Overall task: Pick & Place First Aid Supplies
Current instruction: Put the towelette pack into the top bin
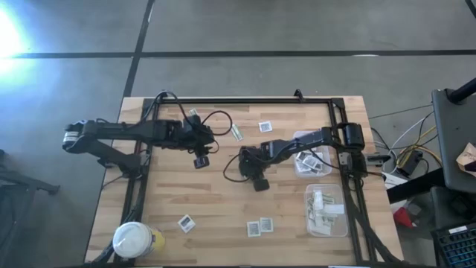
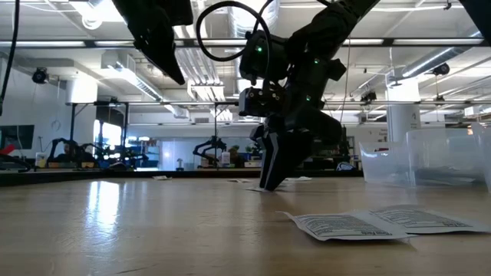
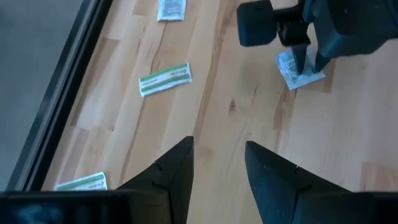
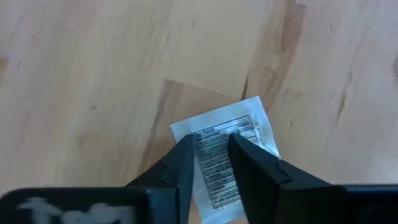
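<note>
Directly under the right gripper, a square white packet is lying mid-tabletop, long axis running along the narrowing, not-yet-gripping fingers; left gripper is hovering open, farther off.

Small flat packets lie spread on the wooden tabletop. One square white packet with dark print lies flat. A green-and-white strip lies flat too. More packets lie side by side.

Grey concrete floor with dark seams around the wooden table; strong glare at 10 o'clock; dark cart at 3 o'clock; ceiling pipes and strip lights overhead; white column behind.
</note>
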`<state>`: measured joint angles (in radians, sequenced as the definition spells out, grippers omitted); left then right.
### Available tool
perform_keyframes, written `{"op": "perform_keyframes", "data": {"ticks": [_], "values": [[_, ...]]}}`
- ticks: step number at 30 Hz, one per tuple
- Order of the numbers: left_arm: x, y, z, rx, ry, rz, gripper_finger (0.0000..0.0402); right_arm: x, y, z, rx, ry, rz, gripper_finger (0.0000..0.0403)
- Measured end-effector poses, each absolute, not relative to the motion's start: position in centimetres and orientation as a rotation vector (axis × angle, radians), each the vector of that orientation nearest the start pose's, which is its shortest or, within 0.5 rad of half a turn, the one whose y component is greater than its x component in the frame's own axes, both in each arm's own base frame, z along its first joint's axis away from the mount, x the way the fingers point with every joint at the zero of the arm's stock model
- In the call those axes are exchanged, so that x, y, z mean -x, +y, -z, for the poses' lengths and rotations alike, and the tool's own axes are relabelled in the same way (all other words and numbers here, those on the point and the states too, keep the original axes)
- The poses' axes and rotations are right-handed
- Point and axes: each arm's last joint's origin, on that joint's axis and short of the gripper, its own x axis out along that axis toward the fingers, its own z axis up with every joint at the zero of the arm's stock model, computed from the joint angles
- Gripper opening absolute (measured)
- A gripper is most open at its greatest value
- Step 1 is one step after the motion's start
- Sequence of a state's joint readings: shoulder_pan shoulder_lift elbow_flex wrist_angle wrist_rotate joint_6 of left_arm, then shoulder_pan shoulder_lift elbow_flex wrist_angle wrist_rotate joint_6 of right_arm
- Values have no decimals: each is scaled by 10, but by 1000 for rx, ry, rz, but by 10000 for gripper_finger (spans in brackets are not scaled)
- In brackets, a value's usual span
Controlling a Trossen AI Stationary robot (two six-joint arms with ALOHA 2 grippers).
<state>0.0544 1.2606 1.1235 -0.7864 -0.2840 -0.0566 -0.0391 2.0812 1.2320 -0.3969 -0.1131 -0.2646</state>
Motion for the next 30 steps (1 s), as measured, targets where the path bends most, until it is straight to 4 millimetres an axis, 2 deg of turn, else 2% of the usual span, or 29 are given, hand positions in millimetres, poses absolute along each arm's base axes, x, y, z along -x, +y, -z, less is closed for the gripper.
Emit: {"op": "perform_keyframes", "data": {"ticks": [9, 14, 17, 22, 27, 30], "values": [[-246, 21, -297, -56, 936, -339, 151, -385, -14, -105, 127, 1208, -208, 15], [-245, 21, -295, -56, 944, -338, 151, -385, -17, -107, 101, 1204, -199, 9], [-245, 21, -295, -51, 944, -340, 151, -382, -17, -115, 87, 1200, -216, 9], [-242, 20, -292, -1, 982, -330, 151, -363, -16, -146, 78, 1246, -224, 8], [-241, 18, -290, 49, 1001, -297, 151, -342, -14, -199, 92, 1126, -210, 8], [-240, 17, -288, 50, 1006, -296, 151, -323, -14, -218, 99, 1105, -172, 8]]}}
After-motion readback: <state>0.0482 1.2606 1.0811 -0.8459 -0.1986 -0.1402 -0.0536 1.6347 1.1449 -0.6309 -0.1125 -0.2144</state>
